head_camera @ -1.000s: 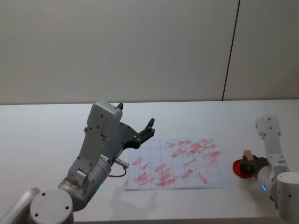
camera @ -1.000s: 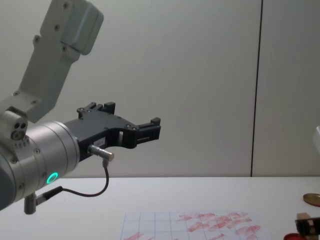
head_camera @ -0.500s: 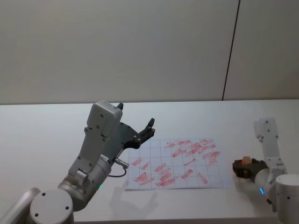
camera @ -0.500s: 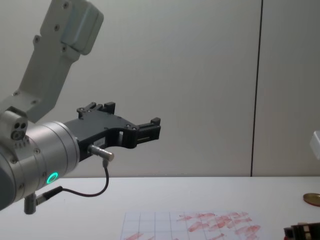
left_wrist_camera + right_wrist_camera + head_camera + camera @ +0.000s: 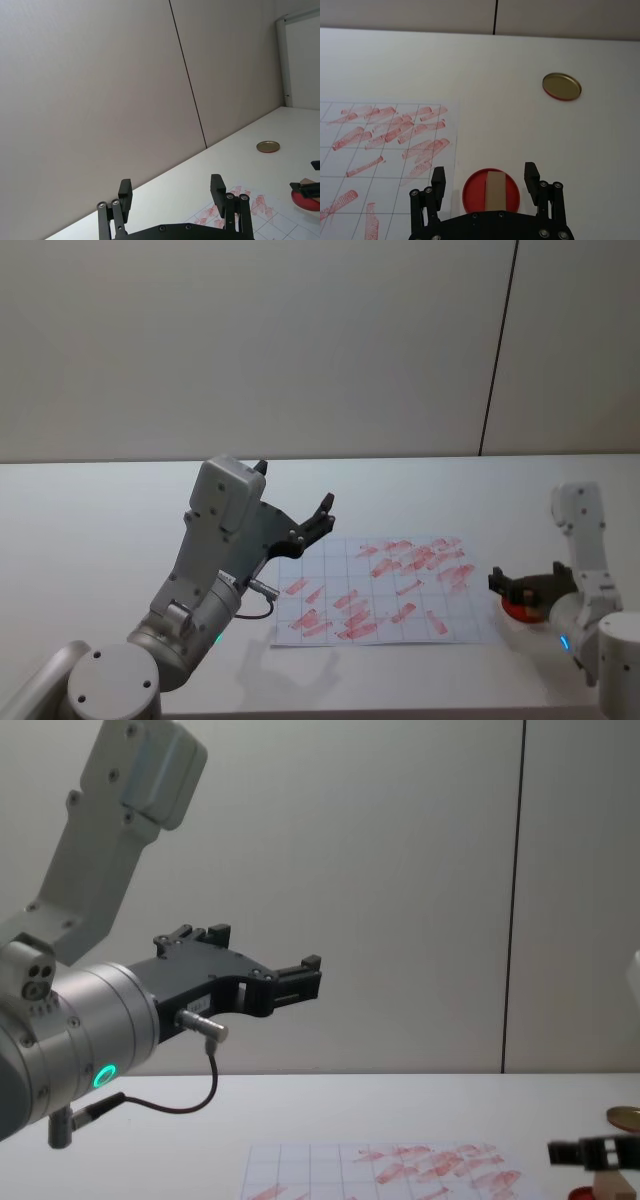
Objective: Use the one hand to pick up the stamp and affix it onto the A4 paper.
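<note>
Beside one A4 paper (image 5: 385,150), the open, empty right gripper (image 5: 485,180) flanks one stamp (image 5: 494,190).

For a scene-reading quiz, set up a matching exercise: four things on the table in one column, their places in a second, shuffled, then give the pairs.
Things:
1. stamp
2. gold disc
3. A4 paper
4. right gripper

Places:
A. alone on the bare table, far from the paper
B. flat on the table, covered in red prints
C. lying on the red disc
D. open jaws either side of the red disc

Pairs: 1-C, 2-A, 3-B, 4-D
</note>
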